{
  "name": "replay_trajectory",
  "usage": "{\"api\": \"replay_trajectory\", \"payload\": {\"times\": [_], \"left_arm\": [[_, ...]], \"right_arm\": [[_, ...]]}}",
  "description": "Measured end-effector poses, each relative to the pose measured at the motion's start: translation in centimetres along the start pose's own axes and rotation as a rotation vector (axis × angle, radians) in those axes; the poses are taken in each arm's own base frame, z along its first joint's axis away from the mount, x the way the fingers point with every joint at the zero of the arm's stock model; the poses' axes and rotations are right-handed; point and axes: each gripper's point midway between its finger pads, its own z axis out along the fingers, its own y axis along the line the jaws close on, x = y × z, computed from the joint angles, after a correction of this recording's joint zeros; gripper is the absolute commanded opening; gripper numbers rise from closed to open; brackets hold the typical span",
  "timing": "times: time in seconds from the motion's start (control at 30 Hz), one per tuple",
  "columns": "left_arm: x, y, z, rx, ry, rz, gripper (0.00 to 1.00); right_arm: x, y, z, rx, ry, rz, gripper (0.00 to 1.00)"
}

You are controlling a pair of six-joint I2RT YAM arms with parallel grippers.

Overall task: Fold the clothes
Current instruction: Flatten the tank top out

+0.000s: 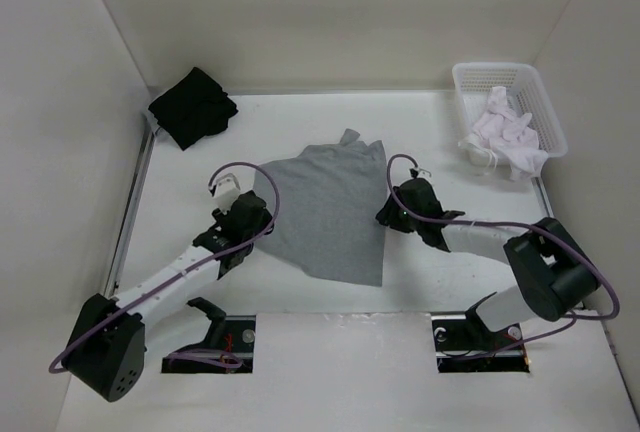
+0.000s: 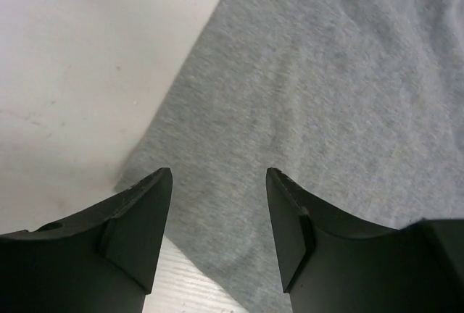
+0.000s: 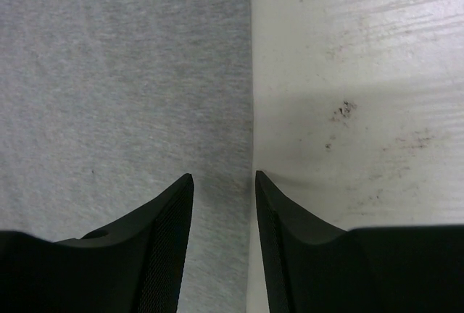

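The clothes, a heather-grey T-shirt (image 1: 330, 207), lie flat in the middle of the white table (image 1: 180, 182), with a sleeve and neck end pointing toward the back. My left gripper (image 1: 262, 214) sits at the shirt's left edge. In the left wrist view it (image 2: 219, 175) is open above grey fabric (image 2: 326, 96), holding nothing. My right gripper (image 1: 386, 214) is at the shirt's right edge. In the right wrist view it (image 3: 223, 177) is open with a narrower gap, straddling the straight edge of the shirt (image 3: 109, 96), and nothing is pinched.
A crumpled black garment (image 1: 193, 107) lies at the back left corner. At the back right stands a white basket (image 1: 545, 112) holding white garments (image 1: 500, 132). White walls close in the table on three sides.
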Motion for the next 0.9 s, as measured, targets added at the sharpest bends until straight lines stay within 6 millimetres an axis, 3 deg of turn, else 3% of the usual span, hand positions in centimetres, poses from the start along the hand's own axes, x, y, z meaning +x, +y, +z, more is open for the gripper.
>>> {"api": "replay_trajectory", "payload": {"times": [0.2, 0.33, 0.43, 0.5, 0.57, 0.7, 0.8, 0.9], "left_arm": [[1.4, 3.2, -1.2, -0.129, 0.053, -0.066, 0.47], [2.7, 4.7, -1.6, -0.2, 0.09, -0.11, 0.46], [3.4, 5.0, -1.1, -0.227, 0.105, -0.12, 0.32], [4.0, 5.2, -0.4, -0.236, 0.117, -0.119, 0.1], [4.3, 5.0, 0.1, -0.226, 0.127, -0.11, 0.0], [3.6, 3.4, -0.4, -0.153, 0.13, -0.103, 0.0], [2.1, 1.4, -2.8, -0.093, 0.147, -0.09, 0.0], [-1.2, -1.1, -6.3, -0.017, 0.131, -0.12, 0.0]], "right_arm": [[-0.4, 0.7, 0.6, -0.023, -0.017, 0.0, 0.44], [-0.2, 0.9, 0.9, -0.035, -0.012, 0.0, 0.27], [0.0, 0.9, 1.0, -0.036, -0.002, 0.002, 0.15], [0.1, 0.9, 1.0, -0.039, 0.003, 0.003, 0.12], [0.1, 0.9, 1.0, -0.041, 0.005, 0.004, 0.11], [0.3, 0.8, 0.9, -0.039, 0.007, 0.004, 0.11], [0.3, 0.8, 0.9, -0.039, 0.008, 0.003, 0.11], [0.3, 0.8, 0.9, -0.039, 0.008, 0.003, 0.11]]}}
